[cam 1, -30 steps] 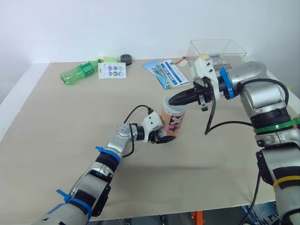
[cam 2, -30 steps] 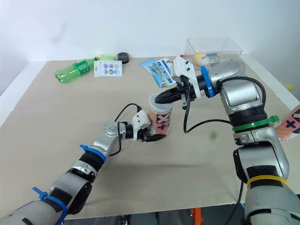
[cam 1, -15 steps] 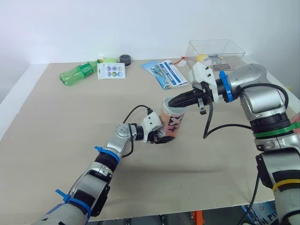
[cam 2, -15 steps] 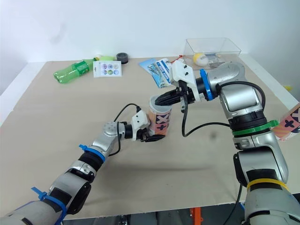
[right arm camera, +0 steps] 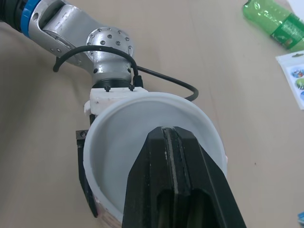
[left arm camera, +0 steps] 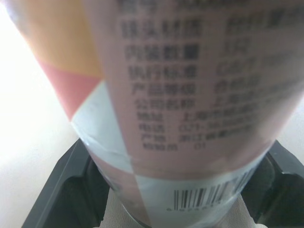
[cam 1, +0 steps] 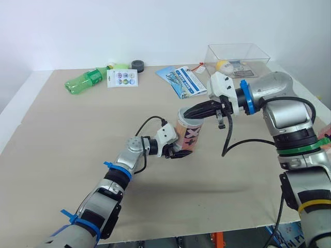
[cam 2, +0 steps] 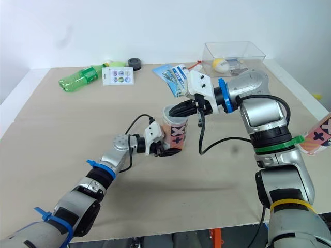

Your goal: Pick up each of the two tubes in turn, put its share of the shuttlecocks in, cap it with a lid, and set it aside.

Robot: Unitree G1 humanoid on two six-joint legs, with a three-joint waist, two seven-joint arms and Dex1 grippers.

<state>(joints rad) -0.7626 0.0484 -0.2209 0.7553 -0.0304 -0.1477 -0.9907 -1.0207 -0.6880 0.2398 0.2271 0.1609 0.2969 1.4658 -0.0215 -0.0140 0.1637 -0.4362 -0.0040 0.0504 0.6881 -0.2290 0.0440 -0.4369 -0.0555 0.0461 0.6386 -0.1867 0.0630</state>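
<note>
Clamping a lidded tube in left gripper, well in from all table edges; holding right gripper, clenched, at its lid.

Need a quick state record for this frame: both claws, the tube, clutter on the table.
left claw: shut on the tube, low on its body
right claw: fingers shut, tips at the tube's white top
tube pose: slightly tilted off upright
tube top: white lid on
other tube: likely, at the right edge of the table, partly in view
far-side clutter: green bottle, sticker card, leaflet, clear box
</note>
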